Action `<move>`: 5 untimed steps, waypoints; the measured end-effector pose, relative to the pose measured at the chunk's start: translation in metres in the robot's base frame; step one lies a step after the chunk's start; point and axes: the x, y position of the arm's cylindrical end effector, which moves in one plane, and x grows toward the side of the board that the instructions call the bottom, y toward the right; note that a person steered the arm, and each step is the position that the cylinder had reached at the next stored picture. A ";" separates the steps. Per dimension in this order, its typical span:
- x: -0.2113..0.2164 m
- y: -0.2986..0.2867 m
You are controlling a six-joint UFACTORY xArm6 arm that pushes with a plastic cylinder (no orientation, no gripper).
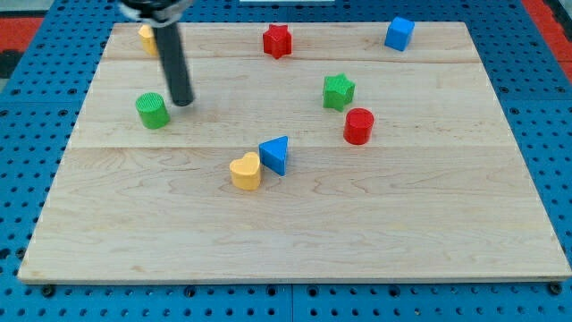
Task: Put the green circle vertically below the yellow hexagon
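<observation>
my tip (182, 101) is down on the desk (295, 241), just to the view's right of the green circle (153, 110) and a little toward the view's top of it, near but, as far as i can tell, not quite touching. there is no hand here, only the bare rod, so nothing is gripped and nothing opens or closes. the yellow hexagon (147, 38) sits at the top left corner, half hidden behind the rod. the circle lies below it already, roughly in the same column, so i judge the task nearly done, with at most a small nudge toward the view's left needed from this side. further out are the yellow heart (246, 171) touching the blue triangle (275, 154), the green star (338, 91), red cylinder (358, 125), red star (277, 40) and blue cube (399, 33), all well apart from the work.
</observation>
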 end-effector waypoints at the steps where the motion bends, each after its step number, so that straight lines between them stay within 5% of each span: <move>1: 0.013 -0.013; 3: -0.031 0.067; 5: -0.031 0.269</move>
